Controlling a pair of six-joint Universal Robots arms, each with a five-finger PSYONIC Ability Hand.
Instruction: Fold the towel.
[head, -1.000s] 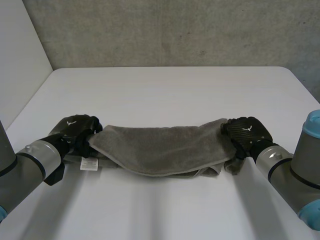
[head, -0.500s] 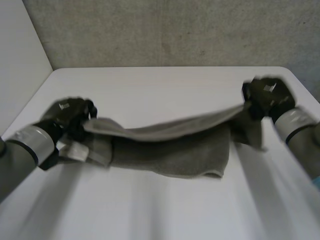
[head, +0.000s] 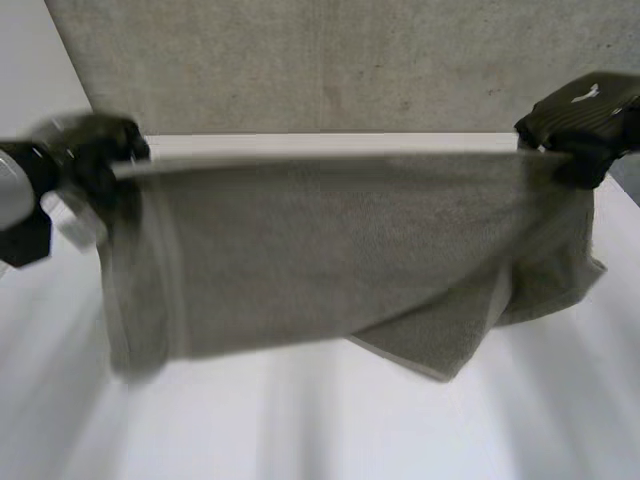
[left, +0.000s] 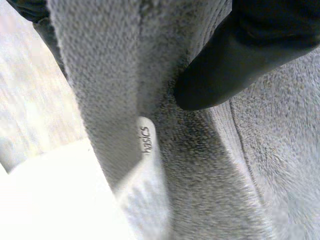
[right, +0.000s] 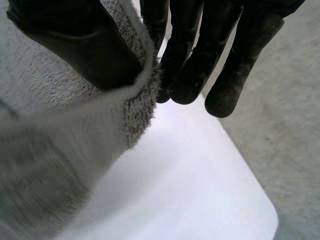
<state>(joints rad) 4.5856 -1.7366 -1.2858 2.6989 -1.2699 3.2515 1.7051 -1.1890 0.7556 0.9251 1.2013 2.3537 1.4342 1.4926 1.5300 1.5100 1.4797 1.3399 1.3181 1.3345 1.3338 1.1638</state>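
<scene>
Left robot hand (head: 95, 150) and right robot hand (head: 580, 118) are now raised high and spread wide, each at one top corner of the towel (head: 320, 250). One second ago both sat low at the ends of a flat, bunched strip on the desk (head: 300, 430); half a second ago only the upper layer had come up. The top edge is now pulled nearly straight between them and the cloth hangs open as a sheet above the desk. Left wrist view: left robot hand (left: 245, 55) presses a dark digit into the pile, cloth gripped, with the sewn label (left: 145, 140) just below it. Right wrist view: right robot hand (right: 75, 42) pinches the towel edge between thumb and fingers (right: 190, 60). Judgement: the towel has been opened out, ready to be laid down for a clean fold. The lower right part stays doubled over in a skewed flap, and whether it touches the desk I cannot tell; it needs shaking out. Nothing else lies on the desk, and the grey wall (head: 300, 60) behind stands well clear.
</scene>
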